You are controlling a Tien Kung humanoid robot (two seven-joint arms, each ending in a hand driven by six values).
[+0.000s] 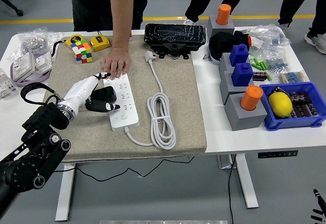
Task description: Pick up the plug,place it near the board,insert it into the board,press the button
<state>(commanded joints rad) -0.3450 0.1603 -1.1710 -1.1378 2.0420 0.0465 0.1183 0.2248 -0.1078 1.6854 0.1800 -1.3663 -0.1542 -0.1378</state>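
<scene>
The white power strip (122,103) lies lengthwise on the grey mat (178,89). Its white plug (149,56) rests on the mat at the far end, and the cable (162,117) is coiled to the strip's right. My left hand (100,98), white with black fingers, sits at the strip's left edge. One finger points up toward the strip's far end, and the dark fingertips (111,106) touch the strip's left side. It holds nothing. A person's hand (116,63) presses on the strip's far end. Only a tip of my right hand (319,208) shows at the bottom right corner.
A Rubik's cube (81,50) and a yellow tape measure (100,43) lie at the mat's far left. A black box (174,35) stands behind the plug. To the right are grey blocks with blue and orange pegs (243,79) and a blue bin (305,119) holding a lemon.
</scene>
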